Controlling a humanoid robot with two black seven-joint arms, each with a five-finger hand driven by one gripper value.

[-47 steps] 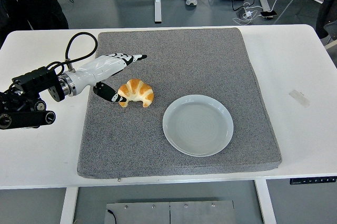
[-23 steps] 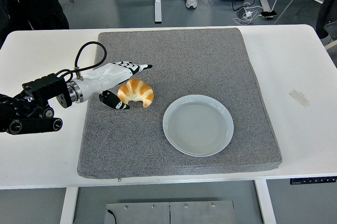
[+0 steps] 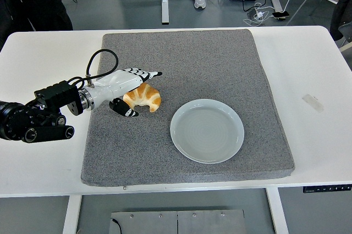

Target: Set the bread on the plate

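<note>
A golden croissant [image 3: 144, 96] lies on the grey mat [image 3: 187, 63], left of the pale round plate [image 3: 207, 131]. My left hand [image 3: 135, 91] reaches in from the left and brackets the croissant. Its white fingers [image 3: 142, 73] stretch over the croissant's far side and the thumb [image 3: 124, 110] sits at its near left side. The fingers are spread and not closed on the bread. The plate holds nothing. No right arm shows.
The grey mat covers most of the white table [image 3: 319, 69]. A small strip of tape [image 3: 312, 102] lies on the table at the right. People's feet and cables show on the floor beyond the far edge.
My left hand has moved down, coming around the croissant. The croissant and plate have not moved.
</note>
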